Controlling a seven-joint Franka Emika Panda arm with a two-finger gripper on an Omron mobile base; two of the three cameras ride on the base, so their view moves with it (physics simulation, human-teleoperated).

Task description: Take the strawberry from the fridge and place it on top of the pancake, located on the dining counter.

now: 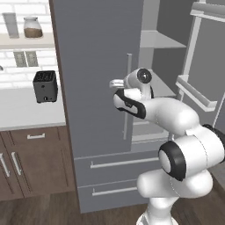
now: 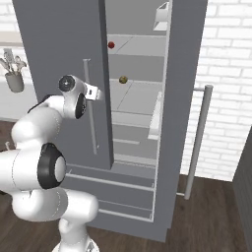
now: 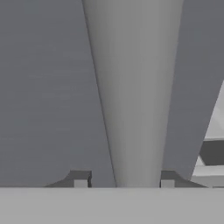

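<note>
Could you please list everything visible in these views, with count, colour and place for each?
fridge: one, matte grey, centre; left door closed, right door open.
door handles: two, grey bars, on the closed left door and the open right door.
strawberry: one, dark red, upper inner shelf.
small ball: one, brownish-olive, shelf below the strawberry.
toaster: one, black, white worktop left of fridge.
jar: one, clear with brown contents, wall shelf.
utensil holder: one, grey, worktop at left.
cabinets: dark brown, under worktop.
gripper: one, fingertips either side of the left door handle.

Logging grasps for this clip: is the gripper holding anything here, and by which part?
The gripper has its jaws either side of the left fridge door's vertical bar handle, about mid-height on the bar. Whether they actually clamp it cannot be told.
</note>
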